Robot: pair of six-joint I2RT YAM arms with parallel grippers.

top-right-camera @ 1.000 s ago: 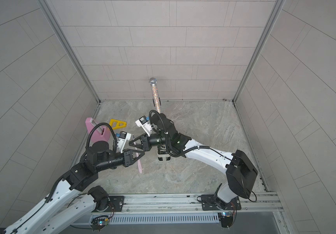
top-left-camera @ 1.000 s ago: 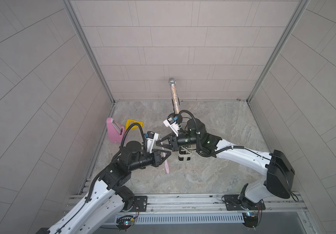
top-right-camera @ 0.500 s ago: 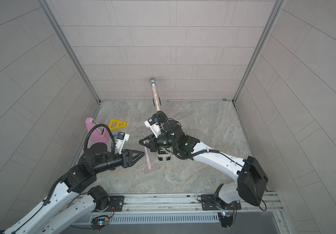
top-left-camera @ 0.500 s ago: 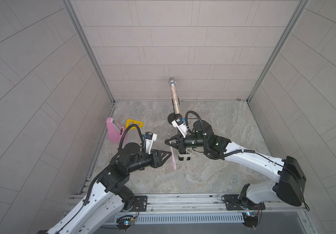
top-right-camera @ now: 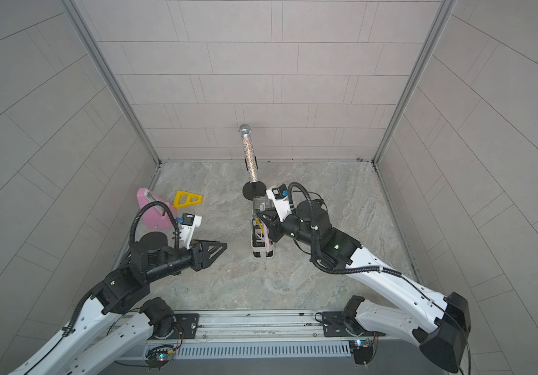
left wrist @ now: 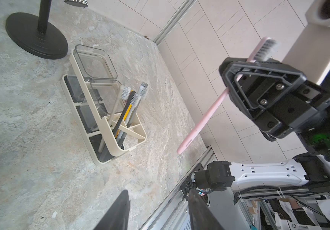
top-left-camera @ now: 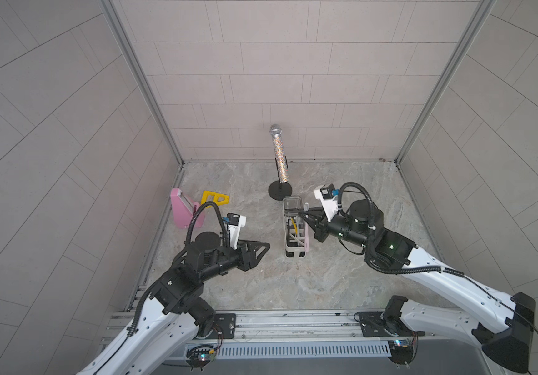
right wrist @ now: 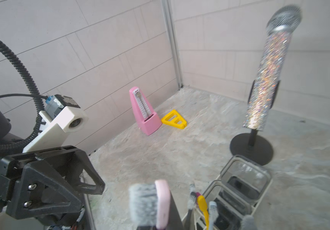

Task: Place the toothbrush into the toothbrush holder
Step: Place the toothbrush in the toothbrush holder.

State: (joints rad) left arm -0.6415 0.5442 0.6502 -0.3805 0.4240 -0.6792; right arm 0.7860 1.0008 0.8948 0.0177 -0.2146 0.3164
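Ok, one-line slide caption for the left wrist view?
Right fingers grip the pink toothbrush near its head, in the air beside the cream toothbrush holder, which already holds several brushes.

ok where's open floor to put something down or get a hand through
Open: the front strip of marbled floor between the cream slotted plastic caddy and the metal rail; the back gap between the yellow triangular frame and the black round stand base; the back right corner. Crowded: around the caddy, where the right tool holds the pink toothbrush.
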